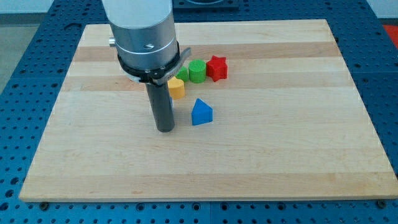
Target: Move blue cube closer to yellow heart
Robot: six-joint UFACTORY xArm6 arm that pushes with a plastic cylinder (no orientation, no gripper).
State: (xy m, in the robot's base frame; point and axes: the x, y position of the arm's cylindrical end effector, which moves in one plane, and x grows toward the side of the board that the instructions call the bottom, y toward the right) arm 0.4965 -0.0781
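Note:
My tip [165,129] rests on the wooden board [280,155], left of centre. A blue block with a pointed top [201,112] lies just to the tip's right, a small gap apart. The yellow heart [177,88] sits above that block, right against the rod's right side. A thin sliver of blue [171,98] shows at the rod's right edge below the heart; the rod hides the rest, so I cannot tell its shape. No blue cube shows in full.
A green block [197,70] and a red star [216,68] sit side by side above and to the right of the yellow heart. The arm's wide grey body [142,31] hides the board behind it.

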